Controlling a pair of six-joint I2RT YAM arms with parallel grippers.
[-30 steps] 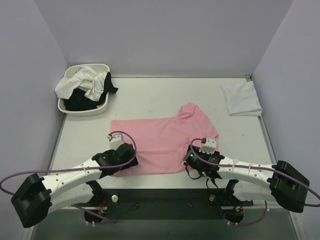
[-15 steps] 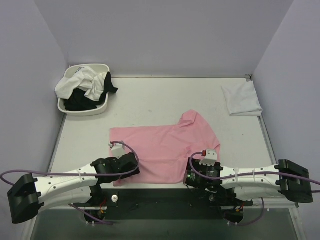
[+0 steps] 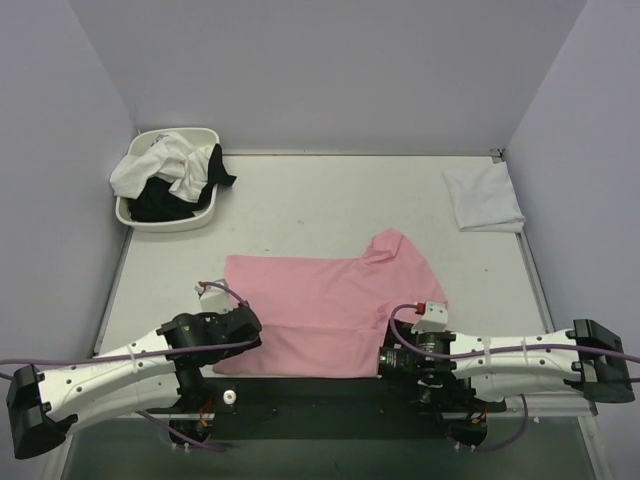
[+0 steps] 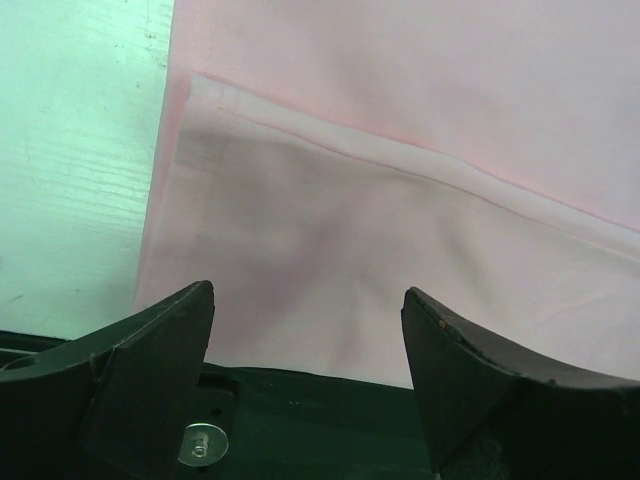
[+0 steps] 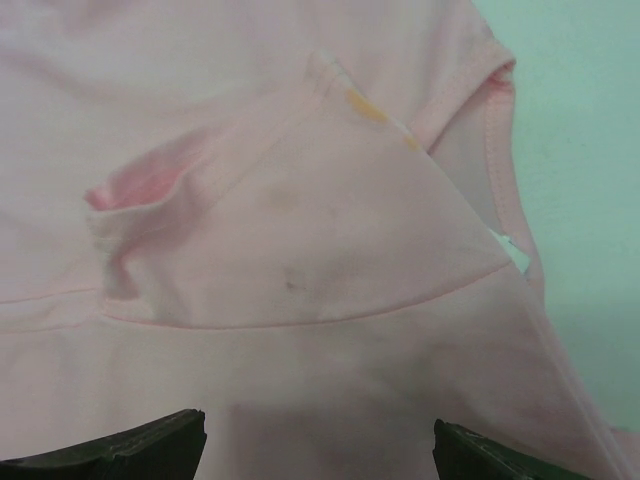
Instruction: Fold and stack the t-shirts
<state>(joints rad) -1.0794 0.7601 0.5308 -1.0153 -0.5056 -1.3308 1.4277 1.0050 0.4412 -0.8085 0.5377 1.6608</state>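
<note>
Light pink soft cotton t-shirt [image 3: 320,300], flat on tabletop [image 3: 330,195]: limp, light, prone to bunching. Best pinched at near hem corners. Noted left tool [image 4: 305,295] and right tool [image 5: 318,425] spread wide, gripping nothing.

no readable text, labels, brands or numbers on any surface, in any view

One pink t-shirt [image 3: 320,300]; one white basin [image 3: 165,222]; two arms [image 3: 120,365] [image 3: 520,352].

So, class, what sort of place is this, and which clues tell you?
Probably a robotics test cell, not a home: plain lavender walls box in a white table, with a left arm and right arm bolted at its near edge by a pink t-shirt.
</note>
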